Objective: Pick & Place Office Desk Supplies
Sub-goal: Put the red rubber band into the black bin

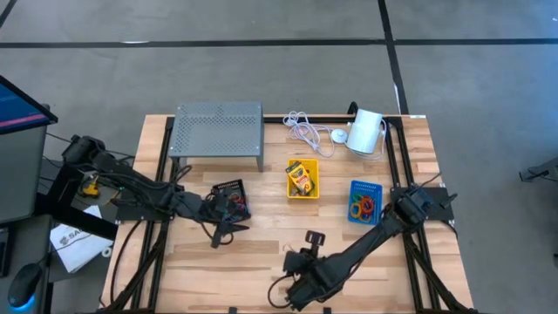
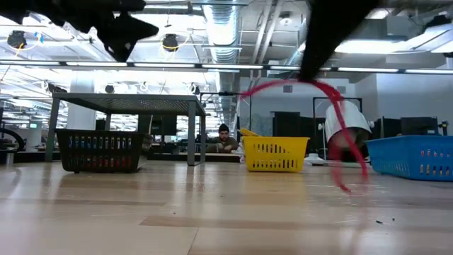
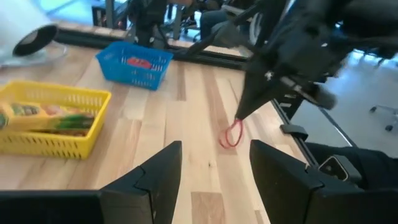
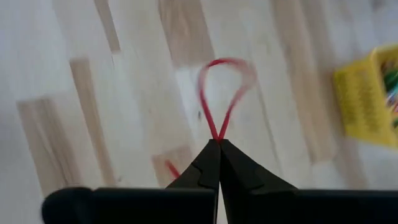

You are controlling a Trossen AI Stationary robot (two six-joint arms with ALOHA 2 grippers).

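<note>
Thin red rubber band [image 4: 217,93], pinched at one end and hanging as a narrow teardrop loop, clear of the wooden bench [image 1: 261,253] in the low view. Held by the right claw [image 4: 217,142], tips pressed fully together on the band, above the near middle of the bench, between the two arms. Seen from the left wrist as a small red loop [image 3: 232,133] dangling under the dark tips.

Left claw [image 3: 214,165] partly open, gripping nothing, hovering just beside the black bin [image 1: 230,199] on the left part of the bench.

Black bin: dark mesh walls, red and other coloured loops inside, too small to sort out. Yellow bin [image 1: 302,180] at mid bench: yellow-green crayon boxes [image 3: 43,118] lying in it. Blue bin [image 1: 364,201] to the right: a tangle of coloured rubber bands, red and orange among them. All three bins well apart from the held band.

Behind the bins: grey perforated stand [image 1: 218,131], white cable [image 1: 305,131] and white cylinder [image 1: 365,133] along the far edge.
</note>
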